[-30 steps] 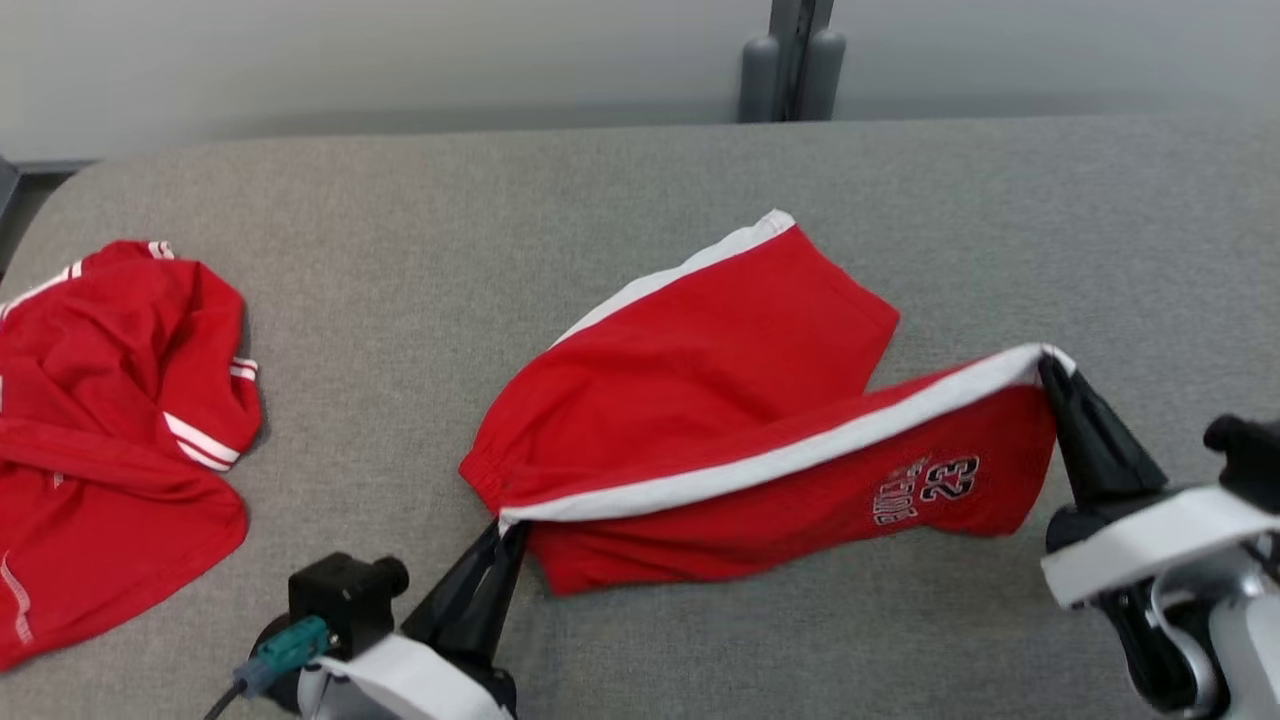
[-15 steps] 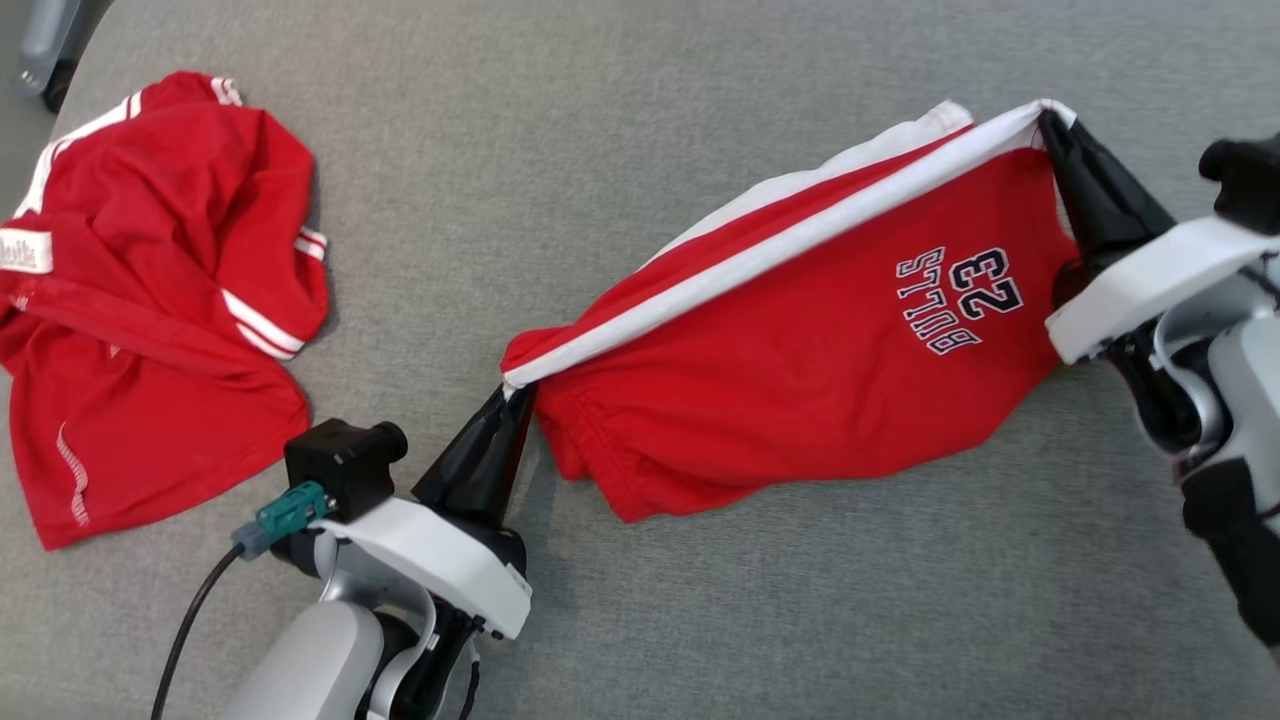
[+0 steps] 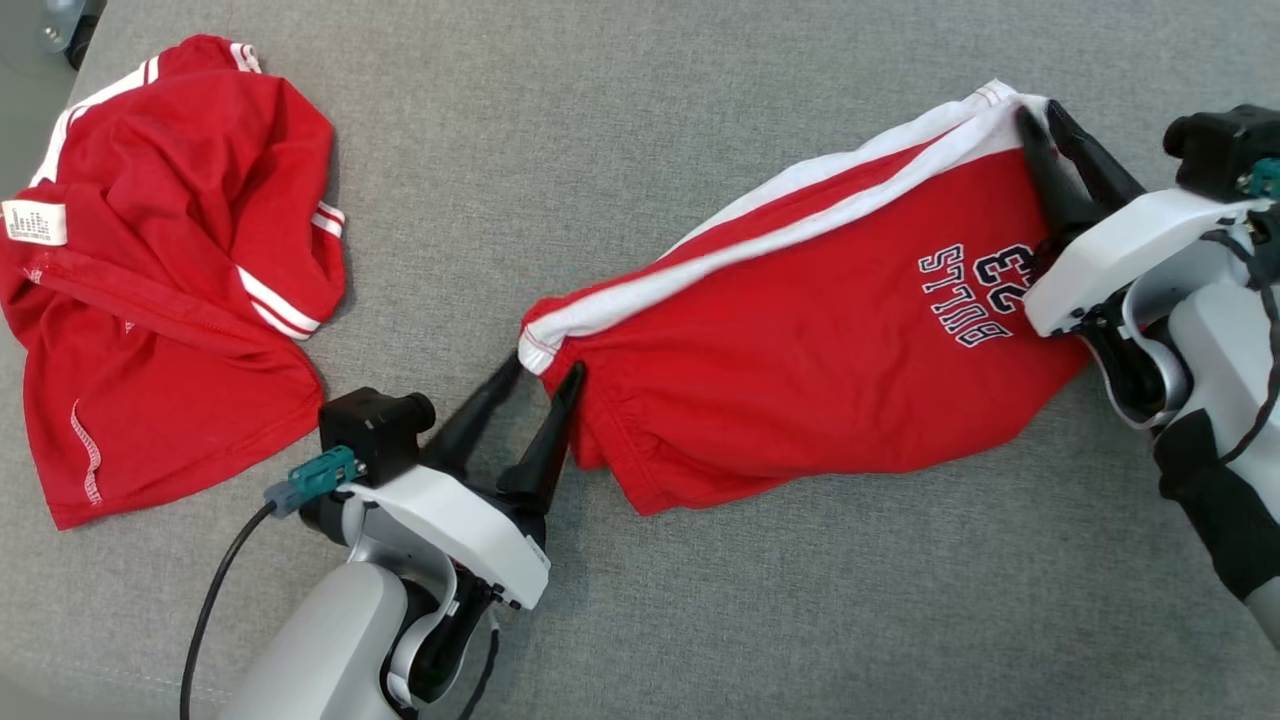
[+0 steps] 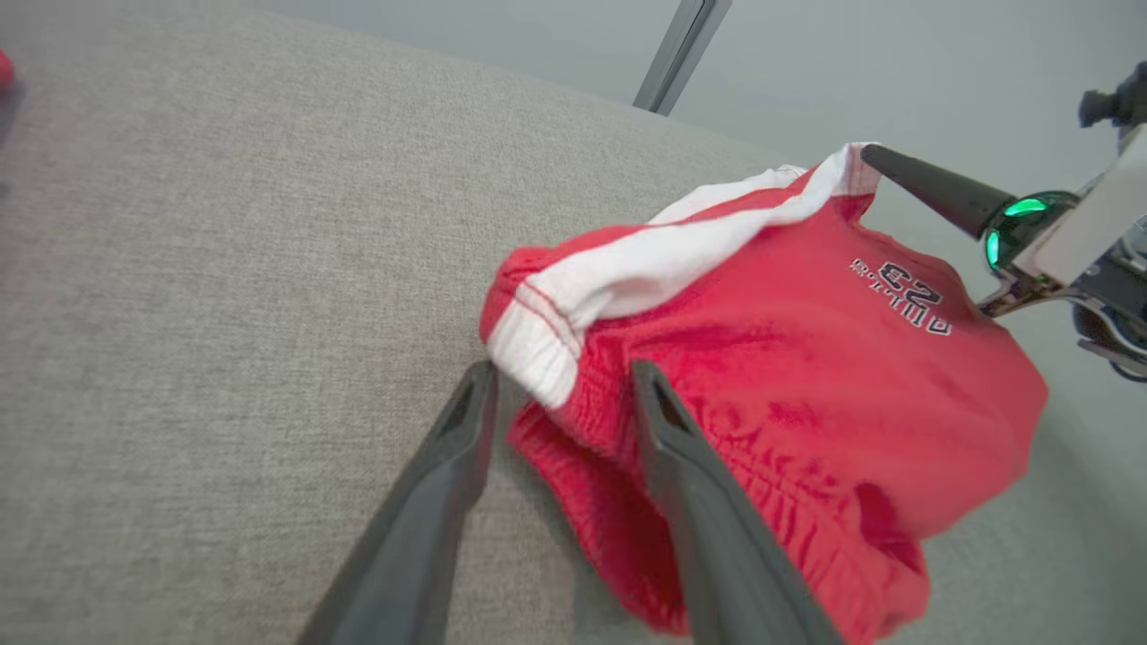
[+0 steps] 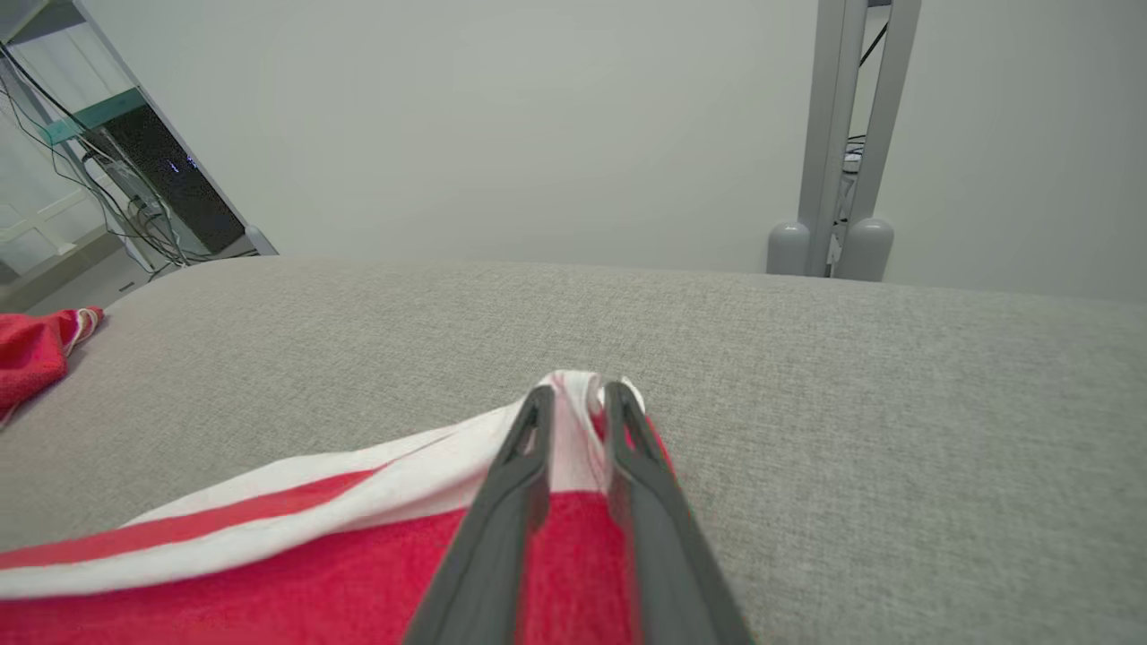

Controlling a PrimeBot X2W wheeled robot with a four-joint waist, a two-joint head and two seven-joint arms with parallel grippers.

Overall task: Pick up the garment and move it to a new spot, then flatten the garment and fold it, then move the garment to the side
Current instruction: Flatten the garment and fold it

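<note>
Releasing shorts (image 3: 800,330): right hand (image 3: 1035,108) | left hand (image 3: 547,365) open at waistband (image 3: 540,338) edge | red shirt (image 3: 170,280) apart

1. Bright, even, soft light from overhead.
2. Thin soft shadows sit under the red shorts (image 3: 800,380) on the grey tabletop (image 3: 640,150).
3. Wrist views bow at their edges; the shorts blur slightly there.

Red shorts (image 3: 800,370): left pincer (image 3: 547,365) spread at waistband, right pincer (image 3: 1040,112) opening at corner.
</note>
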